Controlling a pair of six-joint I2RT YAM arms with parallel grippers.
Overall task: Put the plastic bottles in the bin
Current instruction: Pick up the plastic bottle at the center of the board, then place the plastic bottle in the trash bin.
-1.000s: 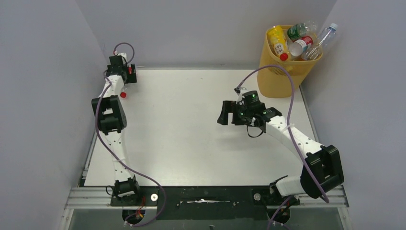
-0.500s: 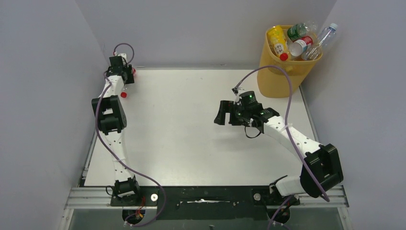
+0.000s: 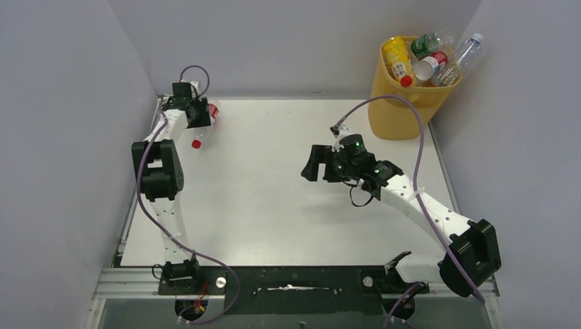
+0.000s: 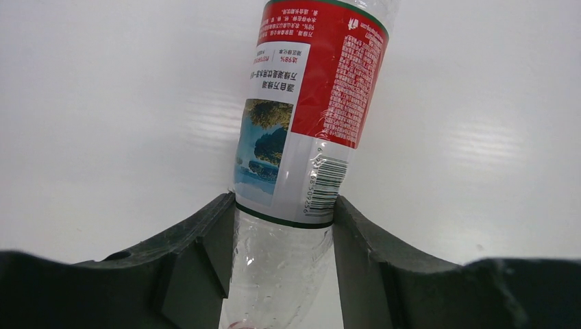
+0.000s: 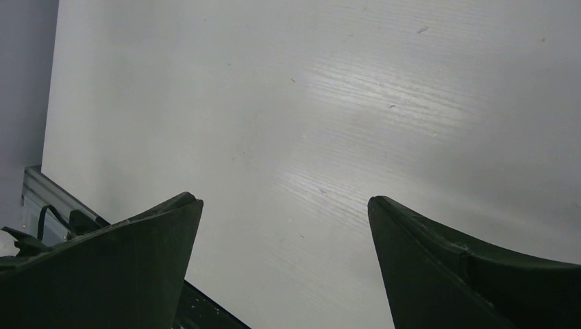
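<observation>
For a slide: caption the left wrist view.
Left gripper clamps a clear, red-labelled bottle, white table behind.

I've got my left gripper (image 3: 200, 116) clamping a red-capped bottle (image 3: 196, 143); right gripper (image 3: 310, 166) hovers mid-table, jaws spread.

Five bottles (image 3: 397, 58) visible; one bin (image 3: 401, 113); two arms (image 3: 418, 199).

I see one bottle (image 4: 308, 116) between the left fingers (image 4: 192, 264), projecting ahead over the worktop (image 4: 103, 103). Behind the right fingers (image 5: 123, 267) lies the bare worktop.
</observation>
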